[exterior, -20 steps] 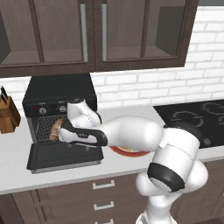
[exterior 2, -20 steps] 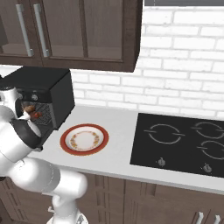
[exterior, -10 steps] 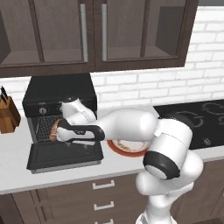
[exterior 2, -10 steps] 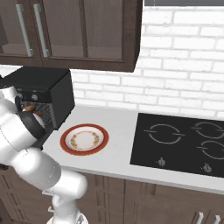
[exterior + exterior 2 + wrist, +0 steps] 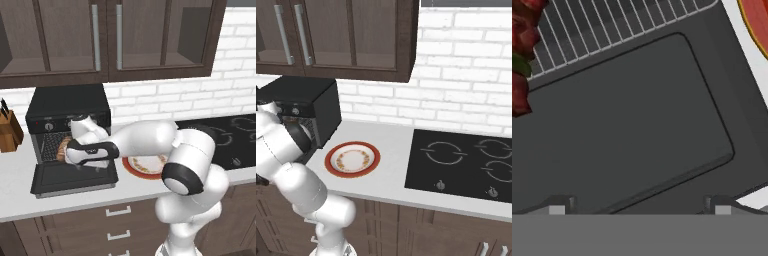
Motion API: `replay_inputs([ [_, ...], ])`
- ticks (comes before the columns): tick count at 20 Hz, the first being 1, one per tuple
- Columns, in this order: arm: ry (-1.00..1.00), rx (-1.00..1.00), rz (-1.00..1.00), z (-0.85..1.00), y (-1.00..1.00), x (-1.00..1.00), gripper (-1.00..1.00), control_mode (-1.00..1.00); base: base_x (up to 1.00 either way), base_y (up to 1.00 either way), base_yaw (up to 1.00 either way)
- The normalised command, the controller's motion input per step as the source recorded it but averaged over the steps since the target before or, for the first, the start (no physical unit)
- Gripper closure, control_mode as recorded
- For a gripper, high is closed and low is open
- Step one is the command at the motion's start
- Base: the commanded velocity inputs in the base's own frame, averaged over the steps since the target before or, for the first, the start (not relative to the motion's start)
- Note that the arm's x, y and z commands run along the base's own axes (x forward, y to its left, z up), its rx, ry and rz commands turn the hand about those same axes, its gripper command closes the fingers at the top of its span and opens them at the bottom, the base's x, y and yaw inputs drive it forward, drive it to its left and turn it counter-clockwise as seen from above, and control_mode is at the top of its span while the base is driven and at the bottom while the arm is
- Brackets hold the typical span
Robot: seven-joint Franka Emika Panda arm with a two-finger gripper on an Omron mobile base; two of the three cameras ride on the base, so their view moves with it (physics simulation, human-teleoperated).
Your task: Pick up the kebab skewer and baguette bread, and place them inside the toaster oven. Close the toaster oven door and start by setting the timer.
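Above the lowered toaster oven door, my fingers spread empty; lifting it carelessly could jolt the kebab skewer resting on the rack.

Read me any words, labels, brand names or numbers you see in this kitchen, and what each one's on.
None can be read.
toaster oven: marks by the knobs too small to read.
stovetop: ring outlines and knobs, no text.
plate: floral pattern, no lettering.
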Motion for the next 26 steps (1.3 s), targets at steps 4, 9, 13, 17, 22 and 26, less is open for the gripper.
replay_inputs([
  [4, 0.00, 0.00, 0.00, -0.02, 0.00, 0.39, -1.00, -1.00, 0.00, 0.00, 0.00],
  [9, 0.00, 0.00, 0.00, 0.00, 0.00, 0.45, -1.00, -1.00, 0.00, 0.00, 0.00],
  [13, 0.00, 0.00, 0.00, 0.00, 0.02, 0.36, -1.00, -1.00, 0.00, 0.00, 0.00],
  [17, 0.00, 0.00, 0.00, 0.00, 0.12, 0.23, -1.00, -1.00, 0.00, 0.00, 0.00],
  [22, 0.00, 0.00, 0.00, 0.00, 0.10, 0.32, -1.00, -1.00, 0.00, 0.00, 0.00],
  [26, 0.00, 0.00, 0.00, 0.00, 0.00, 0.17, -1.00, -1.00, 0.00, 0.00, 0.00],
])
